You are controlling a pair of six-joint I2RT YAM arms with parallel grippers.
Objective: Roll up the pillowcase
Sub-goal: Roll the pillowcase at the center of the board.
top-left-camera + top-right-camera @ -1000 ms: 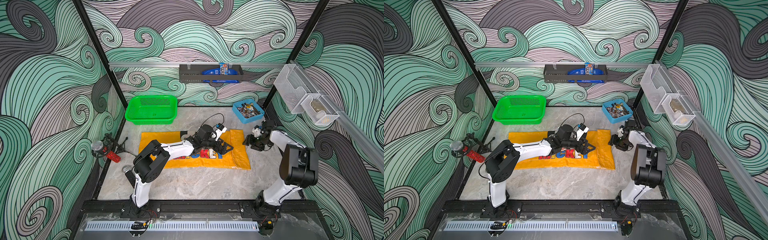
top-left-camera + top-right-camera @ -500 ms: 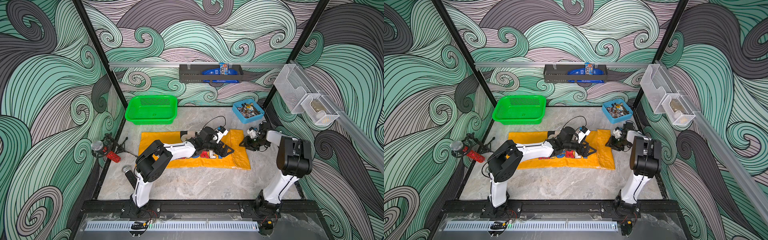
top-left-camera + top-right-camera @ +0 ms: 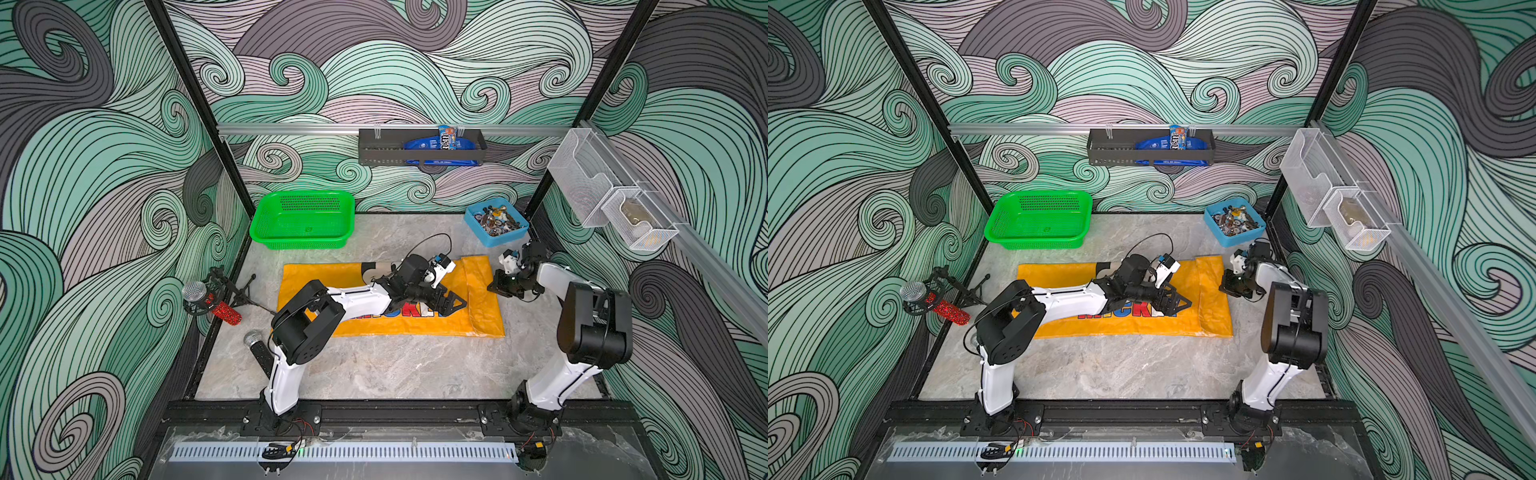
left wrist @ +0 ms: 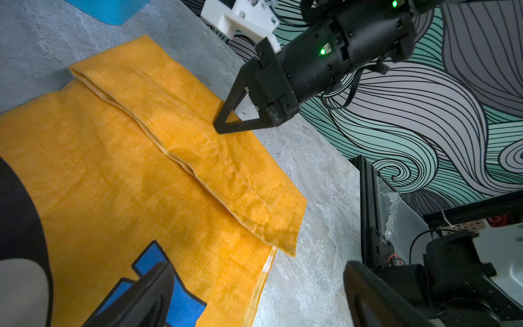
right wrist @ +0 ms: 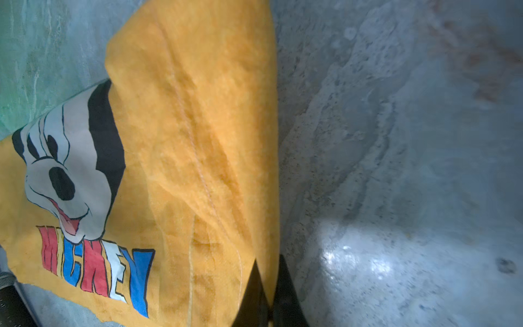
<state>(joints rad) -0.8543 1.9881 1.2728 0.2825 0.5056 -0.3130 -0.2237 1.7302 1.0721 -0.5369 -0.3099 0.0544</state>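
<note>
Right gripper [image 5: 268, 294] now brought down and pinched shut on pillowcase [image 3: 374, 324] fold; left gripper [image 3: 451, 305] wide open, empty; fold to be rolled evenly

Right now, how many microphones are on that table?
2, both at the table's left edge: the red glitter microphone on a small stand, and the black microphone beside the left arm's base, partly hidden.

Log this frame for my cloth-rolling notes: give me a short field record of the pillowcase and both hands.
pillowcase: yellow, flat on the table, one end folded over
fold: narrow flap at the end nearest the right arm
right hand: shut on the flap's outer edge
left hand: open, over the printed lettering
rolling: barely begun
</note>
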